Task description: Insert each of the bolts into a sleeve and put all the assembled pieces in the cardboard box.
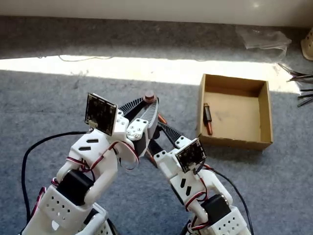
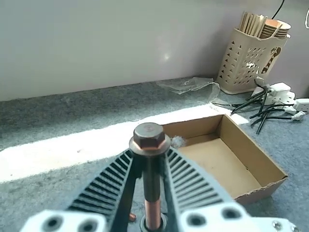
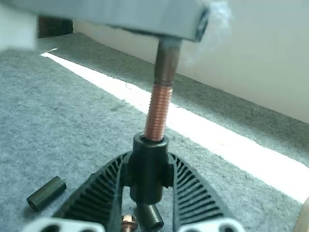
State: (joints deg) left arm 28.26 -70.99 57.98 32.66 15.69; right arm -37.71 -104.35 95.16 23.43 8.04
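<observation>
The left gripper (image 2: 150, 159) clamps a bolt (image 2: 150, 140), head up, its threaded tip entering a sleeve (image 3: 147, 179) clamped in the right gripper (image 3: 148, 162). One assembled piece (image 1: 207, 117) lies in the box (image 1: 266, 115).

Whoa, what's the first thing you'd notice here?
The copper-coloured hex-head metal bolt stands out first. It is pinched in the left arm's black ribbed jaws, and its threaded tip meets the top of the dark cylindrical metal sleeve gripped in the right arm's jaws. Off to the right arm's side sits the open brown cardboard box, with one bolt-and-sleeve piece lying inside.
</observation>
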